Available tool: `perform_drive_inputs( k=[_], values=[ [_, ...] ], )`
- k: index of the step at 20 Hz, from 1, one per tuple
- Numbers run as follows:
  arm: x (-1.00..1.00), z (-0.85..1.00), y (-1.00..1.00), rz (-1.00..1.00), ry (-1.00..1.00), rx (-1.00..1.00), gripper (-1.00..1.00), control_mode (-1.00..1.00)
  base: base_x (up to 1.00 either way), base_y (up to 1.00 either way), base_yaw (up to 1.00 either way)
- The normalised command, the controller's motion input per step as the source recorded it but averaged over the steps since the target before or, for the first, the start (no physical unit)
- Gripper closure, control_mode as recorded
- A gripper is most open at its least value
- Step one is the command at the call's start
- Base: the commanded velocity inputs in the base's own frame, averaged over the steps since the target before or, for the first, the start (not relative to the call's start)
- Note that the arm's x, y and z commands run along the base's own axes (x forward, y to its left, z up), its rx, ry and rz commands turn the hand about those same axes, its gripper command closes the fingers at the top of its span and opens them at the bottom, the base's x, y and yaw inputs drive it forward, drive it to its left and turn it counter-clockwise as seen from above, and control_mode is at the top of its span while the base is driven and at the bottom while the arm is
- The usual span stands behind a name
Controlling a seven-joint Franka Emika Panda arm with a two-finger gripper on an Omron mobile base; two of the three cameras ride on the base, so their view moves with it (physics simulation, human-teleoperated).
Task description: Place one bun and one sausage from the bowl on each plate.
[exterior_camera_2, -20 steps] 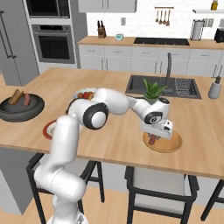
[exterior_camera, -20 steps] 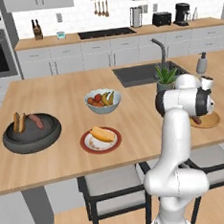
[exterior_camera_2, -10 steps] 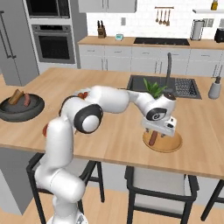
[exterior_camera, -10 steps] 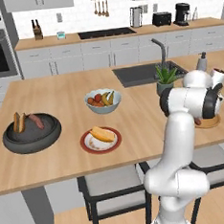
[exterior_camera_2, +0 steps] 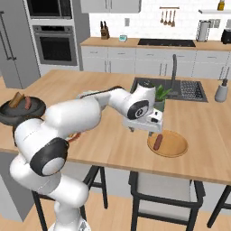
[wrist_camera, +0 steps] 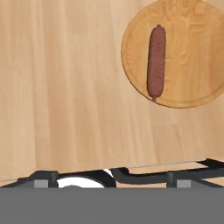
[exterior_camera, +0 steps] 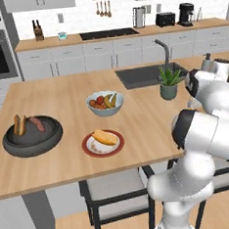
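— Where's the gripper (exterior_camera_2: 142, 131) right now?

— I have it hanging low over the wooden counter (exterior_camera_2: 108, 144), just left of the wooden plate (exterior_camera_2: 175, 145) at the right end of the island. In my hand view the two fingertips stand wide apart with only the counter's edge, a chair and my white base showing between them, so it is holding nothing.

— And the sausage (wrist_camera: 156, 61)?

— It lies flat on the wooden plate, on the plate's left half, clear of the fingers. I see no bun on that plate.

— What about the other plate?

— The red-rimmed plate (exterior_camera: 88, 148) sits near the front edge of the counter, around the middle of my left base view, well apart from the wooden one. A bun (exterior_camera: 105, 136) lies across it. I can't tell whether anything else is tucked against that bun.

— What is in the dark bowl (exterior_camera: 21, 148)?

— It's at the far left of the counter. I can make out a second sausage (exterior_camera: 37, 123) lying inside, and beside it, to the left, another bun (exterior_camera: 20, 124) leaning up on end. It's too small for me to tell whether that tan shape is one piece or two.

— Anything in between?

— A pale fruit bowl (exterior_camera: 106, 107) sits just behind the red-rimmed plate, and a potted plant (exterior_camera: 168, 82) stands by the sink (exterior_camera: 142, 75), behind the arm.
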Motion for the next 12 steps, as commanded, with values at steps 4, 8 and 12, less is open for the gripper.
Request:
perform_drive_inputs(
  k=[4,8,12],
  values=[
    [-0.97,0.65,1.00,0.06,0.00,-0.15,-1.00,-1.00,0.00,0.00,0.00],
    [-1.00,0.58,1.00,0.05,0.00,-0.06,-1.00,-1.00,0.00,0.00,0.00],
    [-1.00,0.60,0.98,0.00,0.00,0.00,-1.00,-1.00,0.00,0.00,0.00]
  ],
)
